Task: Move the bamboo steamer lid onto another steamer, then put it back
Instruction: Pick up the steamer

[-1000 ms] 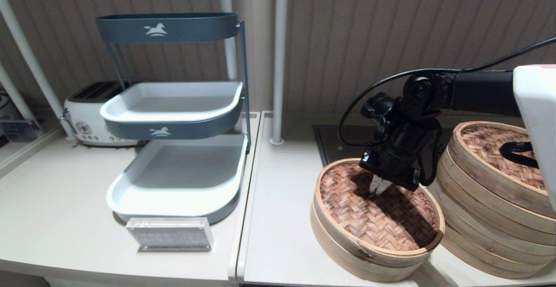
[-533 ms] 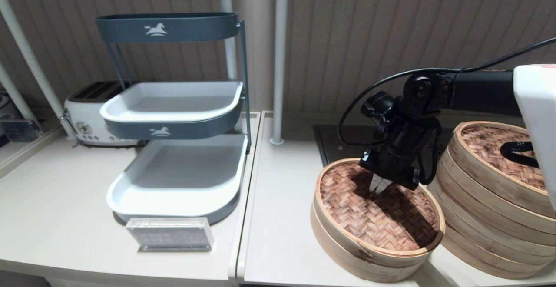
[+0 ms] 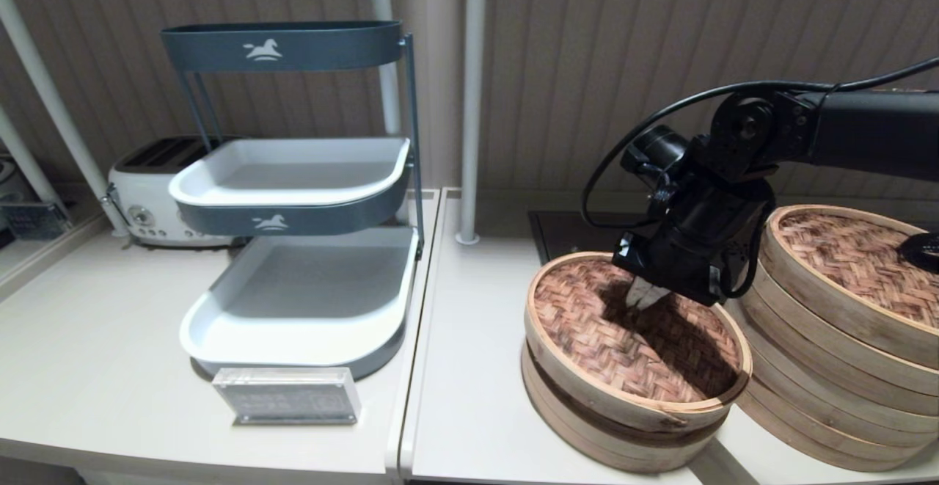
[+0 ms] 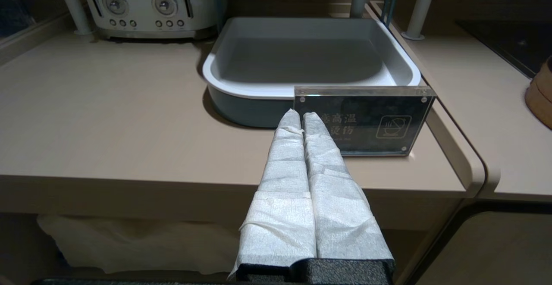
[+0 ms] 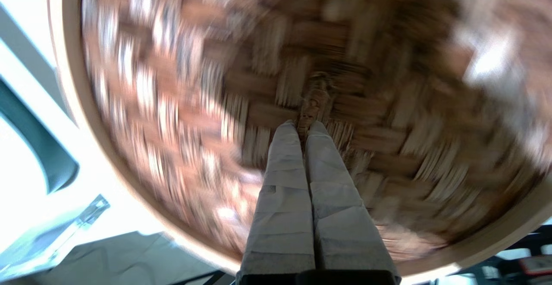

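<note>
One woven bamboo steamer lid hangs directly beneath the right end effector, whose fingers are pressed together on the tiny centre loop, with a dark gap showing above the low steamer underneath and the tall steamer stack just beside it. Light and stiff by the look of it, the lid likely tilts if carried fast by that thin loop alone. Parked off the counter edge, the left end effector has its fingers closed together on nothing.
</note>
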You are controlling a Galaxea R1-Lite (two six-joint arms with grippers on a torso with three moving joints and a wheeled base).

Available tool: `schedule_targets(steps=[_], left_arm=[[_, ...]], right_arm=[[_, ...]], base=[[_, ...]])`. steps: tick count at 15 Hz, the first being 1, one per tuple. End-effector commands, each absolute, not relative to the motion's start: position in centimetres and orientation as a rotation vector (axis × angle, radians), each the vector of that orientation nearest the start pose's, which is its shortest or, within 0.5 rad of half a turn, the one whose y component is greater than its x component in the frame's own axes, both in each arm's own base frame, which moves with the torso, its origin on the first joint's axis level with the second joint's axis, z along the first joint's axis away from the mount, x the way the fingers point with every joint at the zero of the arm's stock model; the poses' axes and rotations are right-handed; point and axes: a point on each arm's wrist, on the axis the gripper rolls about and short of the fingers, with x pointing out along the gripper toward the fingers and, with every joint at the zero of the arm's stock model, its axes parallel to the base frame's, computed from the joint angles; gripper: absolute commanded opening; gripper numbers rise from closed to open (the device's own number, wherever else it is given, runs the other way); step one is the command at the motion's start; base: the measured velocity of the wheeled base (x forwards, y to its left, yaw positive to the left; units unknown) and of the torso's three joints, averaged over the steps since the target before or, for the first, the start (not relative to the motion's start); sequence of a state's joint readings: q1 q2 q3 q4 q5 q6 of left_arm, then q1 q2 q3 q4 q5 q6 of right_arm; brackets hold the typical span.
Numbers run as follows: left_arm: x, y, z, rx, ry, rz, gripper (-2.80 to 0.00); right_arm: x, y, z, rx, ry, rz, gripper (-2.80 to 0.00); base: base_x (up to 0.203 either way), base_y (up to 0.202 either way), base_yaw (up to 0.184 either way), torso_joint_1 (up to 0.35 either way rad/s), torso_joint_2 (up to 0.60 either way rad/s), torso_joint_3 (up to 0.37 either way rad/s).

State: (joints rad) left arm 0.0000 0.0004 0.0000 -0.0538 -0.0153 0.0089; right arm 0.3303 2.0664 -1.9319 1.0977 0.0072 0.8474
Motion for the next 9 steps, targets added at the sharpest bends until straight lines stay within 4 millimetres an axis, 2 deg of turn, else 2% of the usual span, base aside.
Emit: schedule_targets(steps=[1, 5, 9], left_arm=[[-2.1, 0.0, 7.3, 0.009, -0.028, -0.015, -2.80], [-2.1, 0.0, 7.3, 0.009, -0.026, -0.015, -2.80], [-2.1, 0.0, 7.3, 0.009, -0.027, -0.015, -2.80]], right_arm=[[33.7, 12.0, 22.2, 0.502, 1.232, -0.246, -2.80], [33.0, 12.7, 22.7, 0.365, 1.170, -0.255, -2.80], [32.2, 12.4, 24.1, 0.338, 1.122, -0.237, -2.80]], base=[[0.000, 0.000, 0.000, 0.000, 0.00, 0.000], [0.000, 0.000, 0.000, 0.000, 0.00, 0.000], [0.000, 0.000, 0.000, 0.000, 0.00, 0.000]])
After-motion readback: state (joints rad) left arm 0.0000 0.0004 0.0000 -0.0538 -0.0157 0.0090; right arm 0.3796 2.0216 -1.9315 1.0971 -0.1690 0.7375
